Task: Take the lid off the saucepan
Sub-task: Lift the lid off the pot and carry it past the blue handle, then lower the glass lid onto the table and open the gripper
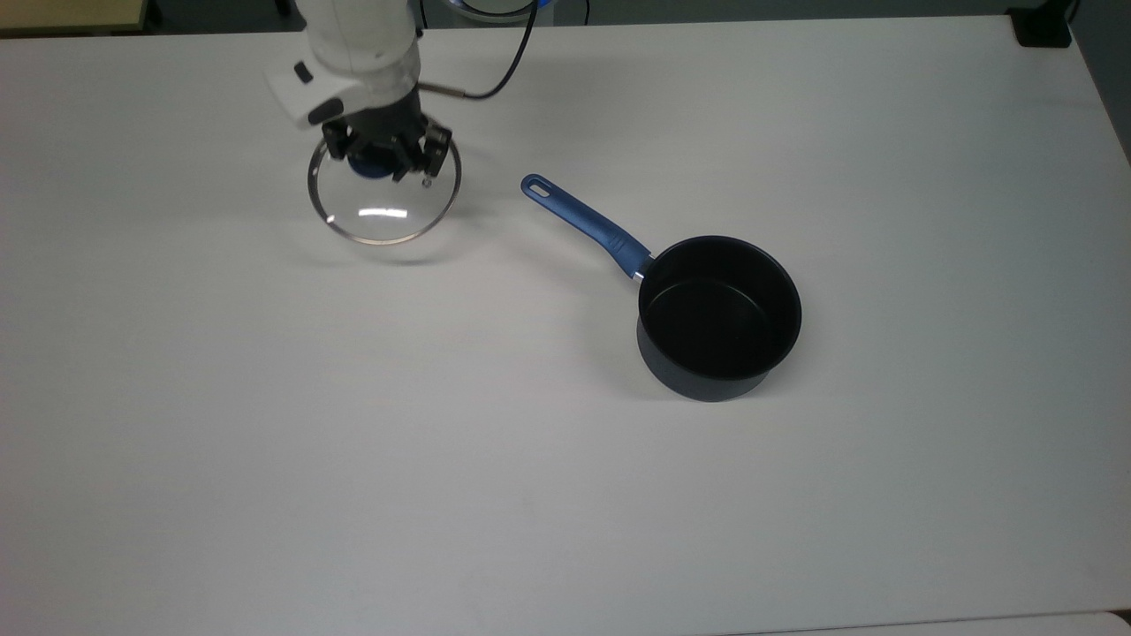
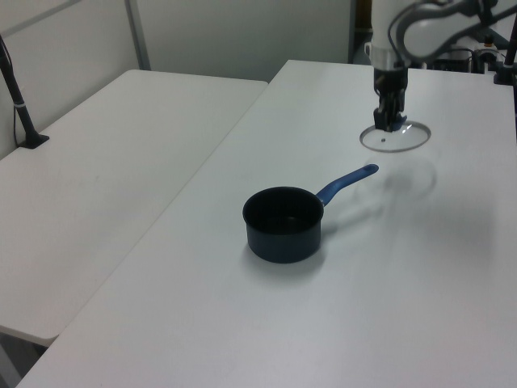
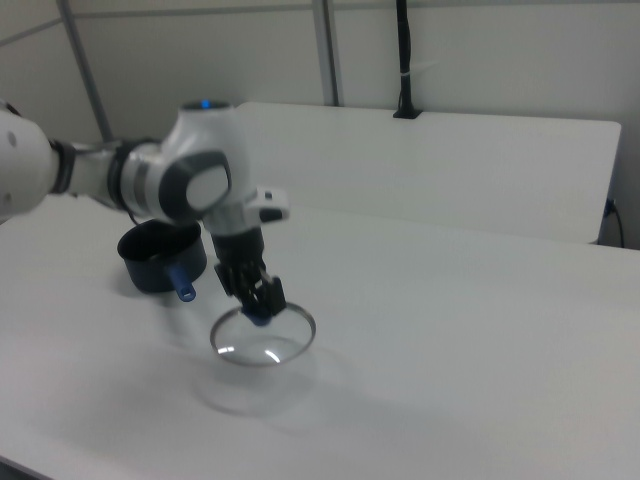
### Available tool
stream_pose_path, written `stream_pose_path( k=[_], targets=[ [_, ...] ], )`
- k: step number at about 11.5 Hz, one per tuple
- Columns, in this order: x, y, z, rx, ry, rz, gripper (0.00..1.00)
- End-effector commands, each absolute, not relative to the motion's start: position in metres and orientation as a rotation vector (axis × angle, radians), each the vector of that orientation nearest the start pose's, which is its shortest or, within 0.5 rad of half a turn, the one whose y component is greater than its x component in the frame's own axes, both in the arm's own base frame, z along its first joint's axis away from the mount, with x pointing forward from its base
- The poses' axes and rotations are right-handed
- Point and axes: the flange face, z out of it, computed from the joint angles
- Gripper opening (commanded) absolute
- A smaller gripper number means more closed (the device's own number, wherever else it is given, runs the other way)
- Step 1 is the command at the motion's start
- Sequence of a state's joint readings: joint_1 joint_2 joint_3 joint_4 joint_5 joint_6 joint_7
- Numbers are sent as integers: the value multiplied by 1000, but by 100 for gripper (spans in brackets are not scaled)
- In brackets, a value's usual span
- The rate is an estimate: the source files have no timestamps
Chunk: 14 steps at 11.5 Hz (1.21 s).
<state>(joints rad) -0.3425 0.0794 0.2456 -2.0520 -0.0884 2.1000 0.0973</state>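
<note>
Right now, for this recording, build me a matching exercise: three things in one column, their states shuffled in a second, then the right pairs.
Things:
1. clear glass lid with blue knob
2. dark round saucepan with long blue handle
3. black two-finger gripper

States:
A. uncovered on the white table
B. shut on the knob
C. held above the table, apart from the pan

Pairs: 1-C, 2-A, 3-B

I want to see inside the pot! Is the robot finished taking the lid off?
Nearly. Done: the pot stands open on the table, its dark inside showing. In hand: the gripper has its jaws shut on the blue knob of the lid, well off to the top view's left of the pot. Left: the lid appears to hang just above its shadow, so it likely needs setting down and letting go.
</note>
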Motion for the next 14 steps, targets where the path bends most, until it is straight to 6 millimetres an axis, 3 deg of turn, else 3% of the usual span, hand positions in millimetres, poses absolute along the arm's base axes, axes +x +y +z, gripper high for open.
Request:
stream_pose_path(
  k=[1,4,5,6,8,9,11,12,14],
  targets=[
    [552,-60,371,-3195,213,-30,0],
    [561,-48,336,-3196,252,2,0],
    [562,-46,330,-3204,247,17,7],
    [562,-46,325,-3203,247,33,26],
    [565,-49,330,-3200,280,26,86],
    [569,-52,347,-3196,358,12,100],
    [594,-61,423,-3198,496,31,100],
    [600,-65,463,-3201,521,68,100],
    [601,-64,522,-3205,543,48,100]
  ],
)
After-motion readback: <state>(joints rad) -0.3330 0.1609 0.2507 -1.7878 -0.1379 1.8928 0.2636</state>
